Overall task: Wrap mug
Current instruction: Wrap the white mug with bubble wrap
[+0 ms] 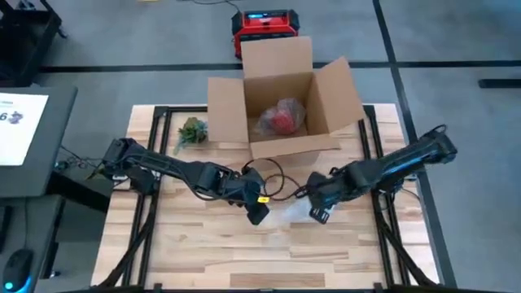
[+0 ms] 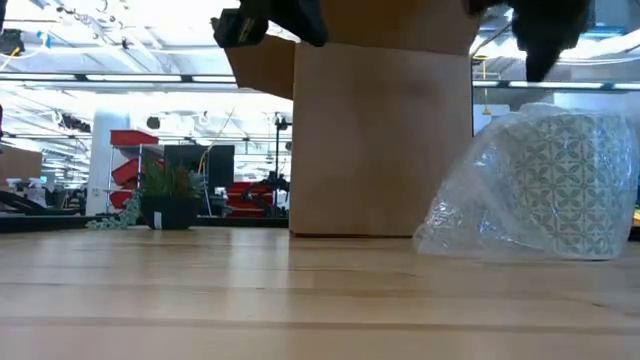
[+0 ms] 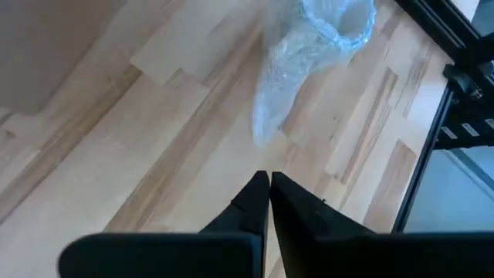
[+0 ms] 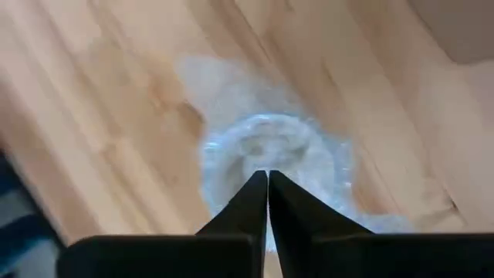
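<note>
High view: open cardboard box (image 1: 281, 110) at the far middle of the wooden worktop (image 1: 203, 244), with a red item wrapped in clear film (image 1: 282, 118) inside. A small green plant (image 1: 190, 132) sits left of the box. Left gripper (image 1: 257, 213) and right gripper (image 1: 319, 213) hang over the worktop centre, with the bubble wrap (image 1: 289, 213) lying between them. A red and black unit (image 1: 262, 26) stands on the floor beyond the box.

Low view: the mug (image 2: 555, 185), white with a green pattern, stands upright on the worktop at right, with the wrap bunched around it and trailing left. The box is behind it; the plant is far left. Both arms show only as dark shapes at the top.

Left wrist view: the 2 fingers (image 3: 251, 202) are pressed together, empty, above bare wood; the wrapped mug (image 3: 324, 31) lies just ahead.

Right wrist view: the 2 fingers (image 4: 251, 202) are together, empty, directly above the mug's wrapped open top (image 4: 270, 154).
</note>
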Motion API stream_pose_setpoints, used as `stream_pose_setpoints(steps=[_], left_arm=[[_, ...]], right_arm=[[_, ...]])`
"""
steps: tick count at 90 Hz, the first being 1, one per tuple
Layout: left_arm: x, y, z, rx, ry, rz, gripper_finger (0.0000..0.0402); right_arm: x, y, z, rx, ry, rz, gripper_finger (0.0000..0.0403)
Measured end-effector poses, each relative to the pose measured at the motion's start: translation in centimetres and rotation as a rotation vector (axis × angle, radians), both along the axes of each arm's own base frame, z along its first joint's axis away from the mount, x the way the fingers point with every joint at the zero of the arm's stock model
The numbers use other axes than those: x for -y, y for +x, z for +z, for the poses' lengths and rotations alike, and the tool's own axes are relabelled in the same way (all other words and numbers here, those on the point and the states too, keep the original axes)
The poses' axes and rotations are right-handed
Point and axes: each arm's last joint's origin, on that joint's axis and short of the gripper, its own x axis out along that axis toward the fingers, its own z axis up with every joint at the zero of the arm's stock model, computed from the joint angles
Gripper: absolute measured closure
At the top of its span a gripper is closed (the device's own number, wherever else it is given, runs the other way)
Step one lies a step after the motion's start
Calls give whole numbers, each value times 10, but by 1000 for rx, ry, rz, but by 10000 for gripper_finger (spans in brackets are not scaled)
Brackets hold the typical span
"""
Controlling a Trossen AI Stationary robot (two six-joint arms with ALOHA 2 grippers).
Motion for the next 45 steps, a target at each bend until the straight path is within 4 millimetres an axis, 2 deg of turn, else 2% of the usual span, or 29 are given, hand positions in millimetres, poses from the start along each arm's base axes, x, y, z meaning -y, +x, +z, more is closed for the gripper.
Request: stream_pose_setpoints(steps=[11,19,34,45], left_arm=[[0,0,0,-1,0,1,402],[0,0,0,-3,0,1,402],[0,-1,0,-8,-2,-4,402],[0,0,0,-7,-1,0,402]], right_arm=[[-7,-3,4,35,12,57,340],[-14,-1,-2,11,-4,98,294],[-23,17,-33,-98,-80,105,216],[-25,37,-66,-200,-117,95,194]])
